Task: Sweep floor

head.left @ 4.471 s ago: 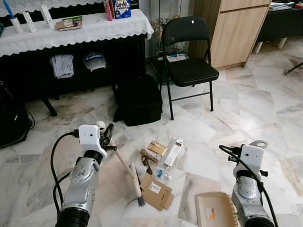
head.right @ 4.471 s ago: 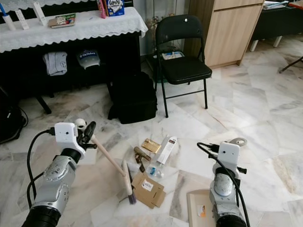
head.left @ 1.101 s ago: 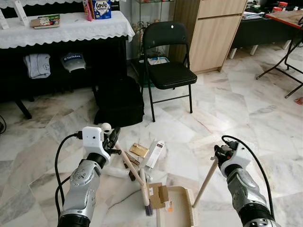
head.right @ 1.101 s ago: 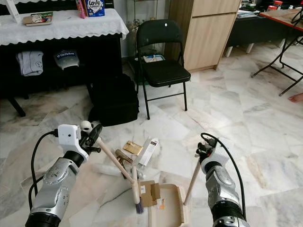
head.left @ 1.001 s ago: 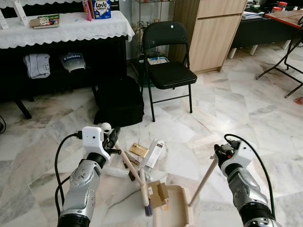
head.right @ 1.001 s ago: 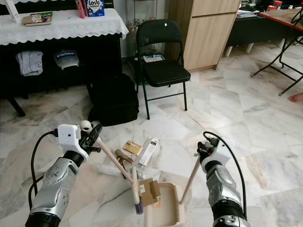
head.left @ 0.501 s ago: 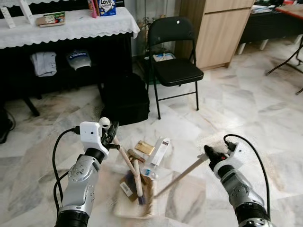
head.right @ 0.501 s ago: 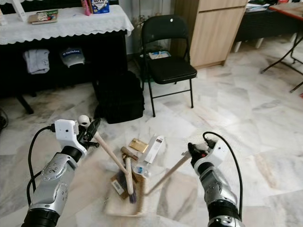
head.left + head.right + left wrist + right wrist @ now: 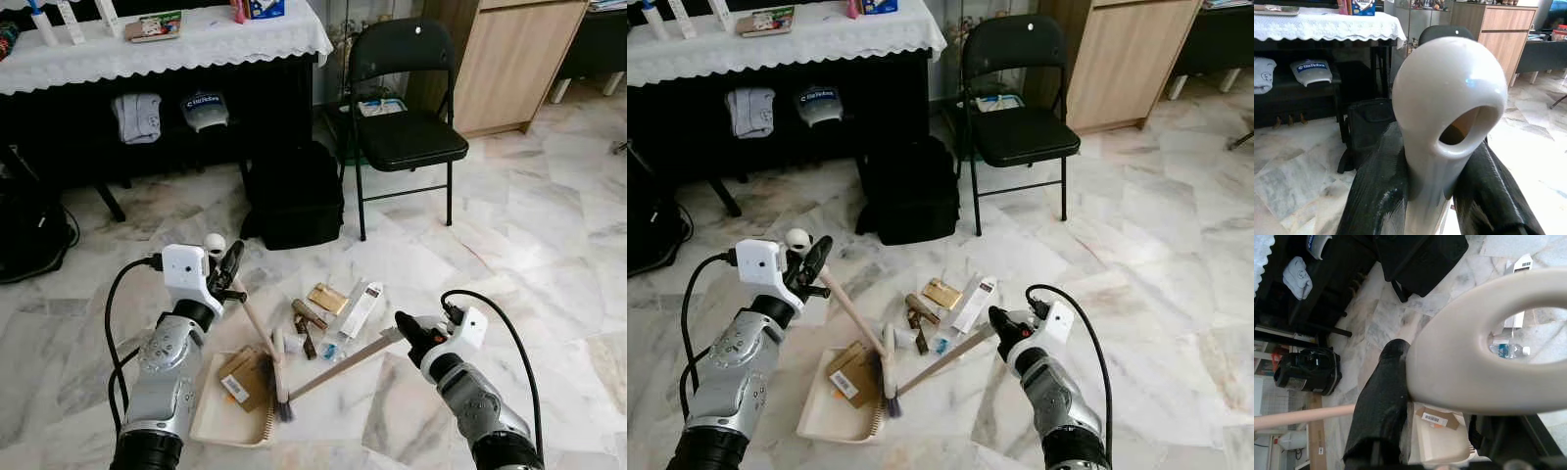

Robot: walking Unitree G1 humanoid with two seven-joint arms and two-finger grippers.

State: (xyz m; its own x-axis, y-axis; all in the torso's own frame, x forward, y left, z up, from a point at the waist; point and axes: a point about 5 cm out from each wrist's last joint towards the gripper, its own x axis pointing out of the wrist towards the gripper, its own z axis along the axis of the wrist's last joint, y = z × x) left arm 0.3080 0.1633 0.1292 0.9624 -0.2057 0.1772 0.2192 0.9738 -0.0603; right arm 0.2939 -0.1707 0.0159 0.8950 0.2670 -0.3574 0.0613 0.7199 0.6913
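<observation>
Left hand [image 9: 227, 277] clamped on the broom [image 9: 263, 336] handle's rounded top, right hand [image 9: 411, 336] clamped on the dustpan [image 9: 217, 409] handle's looped end, both light, rigid, probably slippery, pan and bristles meeting on the floor between hands, cardboard [image 9: 241, 375] inside.

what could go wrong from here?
1. Dustpan lies tilted with cardboard near its toothed edge; lifting by the long handle in the right hand may spill it.
2. Bottle, wrappers remain outside; the brush in the left hand may scatter them.
</observation>
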